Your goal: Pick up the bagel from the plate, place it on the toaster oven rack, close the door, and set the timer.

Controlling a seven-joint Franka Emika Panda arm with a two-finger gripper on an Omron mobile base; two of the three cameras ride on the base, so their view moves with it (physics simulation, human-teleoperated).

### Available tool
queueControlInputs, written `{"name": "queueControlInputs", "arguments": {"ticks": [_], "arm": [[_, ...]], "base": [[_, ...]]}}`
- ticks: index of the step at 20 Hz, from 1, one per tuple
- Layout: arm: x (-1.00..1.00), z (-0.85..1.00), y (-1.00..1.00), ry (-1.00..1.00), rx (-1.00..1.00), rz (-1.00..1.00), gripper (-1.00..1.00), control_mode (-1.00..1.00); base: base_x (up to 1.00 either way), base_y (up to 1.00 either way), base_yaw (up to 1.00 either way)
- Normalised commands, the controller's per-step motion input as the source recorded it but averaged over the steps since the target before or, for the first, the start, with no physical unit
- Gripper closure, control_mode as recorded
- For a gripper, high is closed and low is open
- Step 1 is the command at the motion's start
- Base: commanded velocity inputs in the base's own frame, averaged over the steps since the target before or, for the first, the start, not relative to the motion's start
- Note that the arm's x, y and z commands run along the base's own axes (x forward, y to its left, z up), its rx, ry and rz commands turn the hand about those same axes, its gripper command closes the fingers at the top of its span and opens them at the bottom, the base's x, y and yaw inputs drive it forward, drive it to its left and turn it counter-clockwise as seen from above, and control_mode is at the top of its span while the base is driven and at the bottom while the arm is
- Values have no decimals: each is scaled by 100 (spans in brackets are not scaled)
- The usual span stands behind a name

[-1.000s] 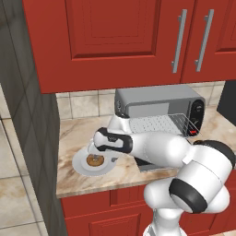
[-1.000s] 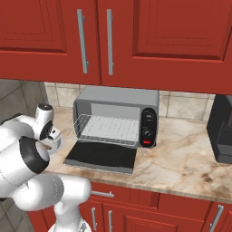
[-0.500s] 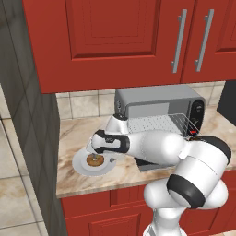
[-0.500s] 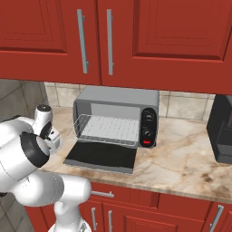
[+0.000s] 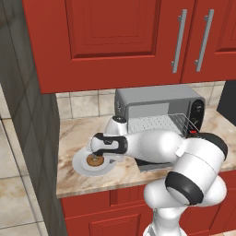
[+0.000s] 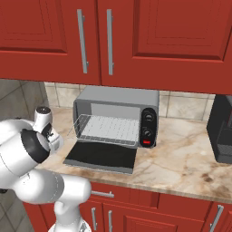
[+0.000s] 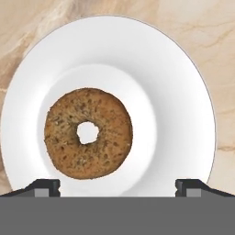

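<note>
left base view: hovered the end effector (image 5: 97, 156) straight over the bagel (image 5: 95, 161) on the plate (image 5: 80, 165), near the tabletop (image 5: 73, 133) front edge; toaster oven (image 5: 159, 101) off to its right.

right base view: saw the door (image 6: 100, 156) dropped flat, the rack (image 6: 108, 128) slid out and bare, free room above it.

hand view: found jaws wide and empty, bagel below and offset toward the left fingertip (image 7: 43, 187); round, no long axis; plate rim clear at the top and sides.

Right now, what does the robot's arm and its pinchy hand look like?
The arm is glossy white, made of fat rounded segments with black bands at the joints. Its gripper has two small dark grey, blocky fingertips. No cables show.
</note>
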Motion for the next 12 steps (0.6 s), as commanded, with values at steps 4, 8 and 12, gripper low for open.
{"name": "queueControlInputs", "arguments": {"ticks": [4, 8, 12], "arm": [[11, -3, 0, 0, 0, -8, -100, -100], [11, -9, 3, 0, 0, -7, -100, -100], [12, -12, 7, 0, 0, -6, -100, -100]], "base": [[0, 0, 0], [0, 0, 0], [0, 0, 0]]}}
